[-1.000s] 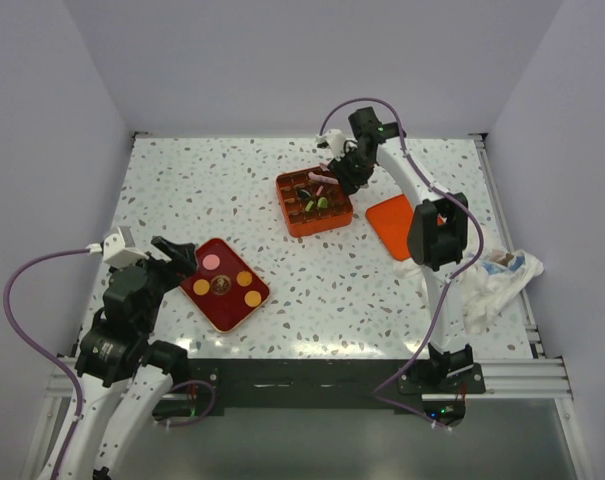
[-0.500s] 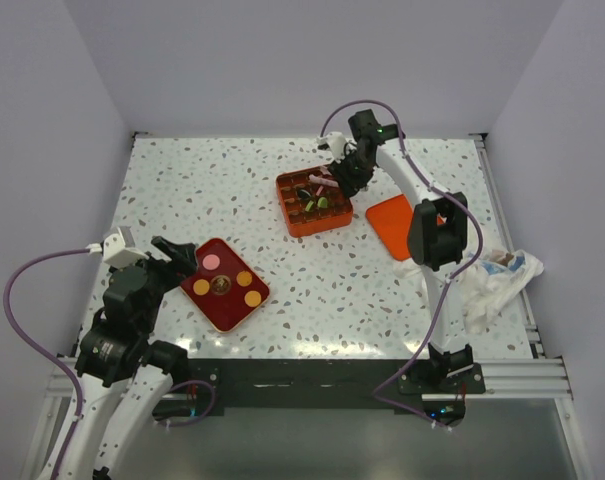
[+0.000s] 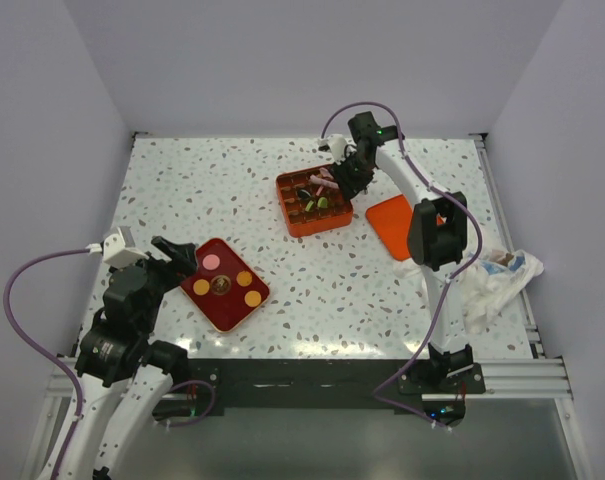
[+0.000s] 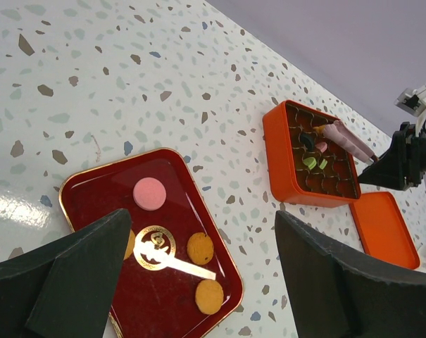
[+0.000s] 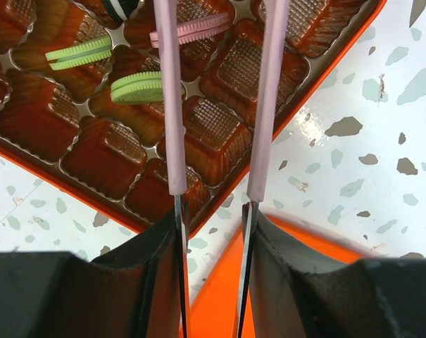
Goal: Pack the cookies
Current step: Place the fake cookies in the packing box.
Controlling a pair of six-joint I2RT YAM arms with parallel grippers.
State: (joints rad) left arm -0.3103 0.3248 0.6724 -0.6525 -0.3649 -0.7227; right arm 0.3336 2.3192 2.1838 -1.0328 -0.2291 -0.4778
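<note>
Cookies (image 3: pixel 211 262) lie in two places on the speckled table (image 3: pixel 182 190). Under my left gripper (image 4: pixel 202 213) is a red tray (image 4: pixel 100 190) with a gold emblem (image 4: pixel 155 243) at its middle. A pink cookie (image 4: pixel 150 193) and three orange cookies (image 4: pixel 200 248) lie flat on it, one of the orange ones half hidden behind the gripper. My left jaws stand wide apart with nothing between them, hanging over the tray's near side.

My right gripper (image 3: pixel 334 180) reaches over the far right corner of an orange box (image 3: pixel 317 224), which stands on the far half of the table, well apart from the tray. The box is divided into small ribbed brown cups. Two green cookies (image 5: pixel 139 86) sit tilted on edge in neighbouring cups. A second pink cookie (image 5: pixel 198 27) is on edge just beyond them, and a dark one (image 5: pixel 117 7) is mostly cut off at the top of my right wrist view.

My long pink fingers (image 5: pixel 167 105) run parallel with a modest gap between them. The second pink cookie passes behind one finger and sticks out on both sides of it, so it is not pinched; the jaws are parted and hold nothing. Whether the fingertips touch the box I cannot tell.

An orange lid (image 3: pixel 390 225) lies flat on the table just to the right of the box. Crumpled white cloth (image 3: pixel 497 280) lies at the table's right edge.
</note>
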